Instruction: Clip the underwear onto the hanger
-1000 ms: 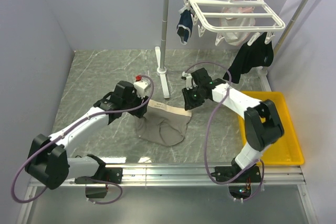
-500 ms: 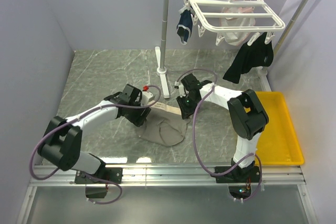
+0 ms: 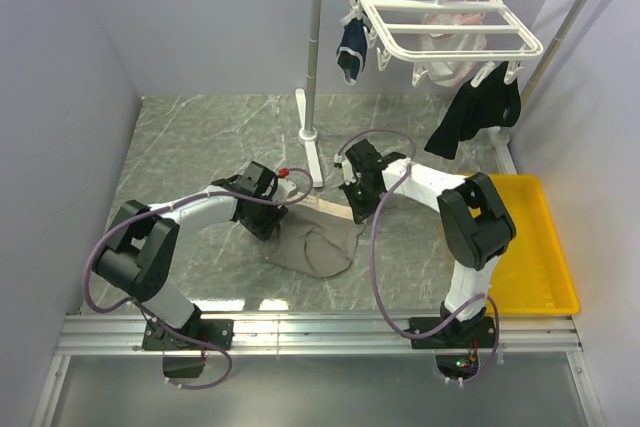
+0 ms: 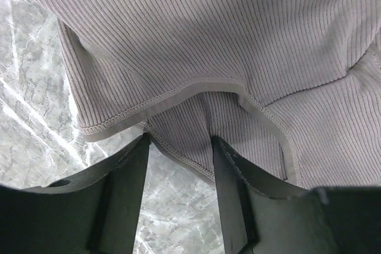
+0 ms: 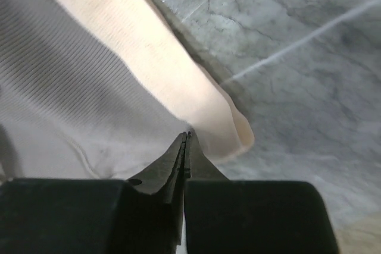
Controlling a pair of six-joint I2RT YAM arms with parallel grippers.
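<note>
The taupe underwear (image 3: 312,245) lies crumpled on the marble floor, its beige waistband (image 3: 330,209) toward the back. My left gripper (image 3: 268,219) is low at its left edge. In the left wrist view the gripper (image 4: 178,147) is open, with a hem of the ribbed underwear (image 4: 238,40) just at the fingertips. My right gripper (image 3: 356,209) is at the waistband's right end. In the right wrist view it (image 5: 187,135) is shut, tips pinched into the fabric where the waistband (image 5: 149,57) meets the body. The white hanger (image 3: 400,47) hangs at the back right.
Navy briefs (image 3: 351,49) and a black garment (image 3: 478,112) hang from the hanger's clips, with a pink item (image 3: 452,19) behind. The grey pole stand (image 3: 313,77) has its foot just behind the grippers. A yellow tray (image 3: 530,247) sits at the right.
My left gripper has moved down onto the underwear's left edge. My right gripper has dropped onto the waistband's right end and stays there.
</note>
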